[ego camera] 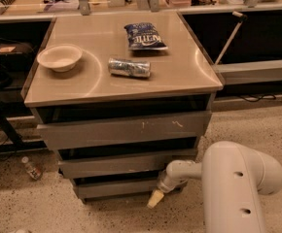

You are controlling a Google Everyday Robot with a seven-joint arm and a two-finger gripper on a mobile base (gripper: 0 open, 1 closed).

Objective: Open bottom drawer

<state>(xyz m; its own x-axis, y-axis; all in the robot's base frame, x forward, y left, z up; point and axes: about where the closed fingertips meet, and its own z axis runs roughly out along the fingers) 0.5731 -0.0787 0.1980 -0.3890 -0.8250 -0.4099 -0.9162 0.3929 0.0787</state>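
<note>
The bottom drawer (pixel 116 189) sits lowest in the stack, just above the floor. It is the narrowest of the three grey fronts, plain and without a handle. I cannot tell whether it is out of its slot at all.

My gripper (pixel 155 198) is at the lower edge of that front, right of its middle, with the pale tip angled down toward the floor. It is open; whether it is hooked on the panel, I cannot tell.

The first risk, as I judge it, is slipping. With no handle, I have only a lip or edge to catch, and a pull at the wrong angle would slide me off.

The second is racking. I am off-centre, so a hard tug could twist the tray and jam it.

The mid-sized drawer (pixel 126 163) lies directly above. If I rise a little, I could snag that front instead.

Higher up is the widest drawer (pixel 124 129), with its white scratches, and then the cabinet top (pixel 185 79). A can (pixel 129 67) lies there on its side between a bowl (pixel 59 57) and a chip bag (pixel 145 36). A jerk that shakes the cabinet could set the can rolling.
</note>
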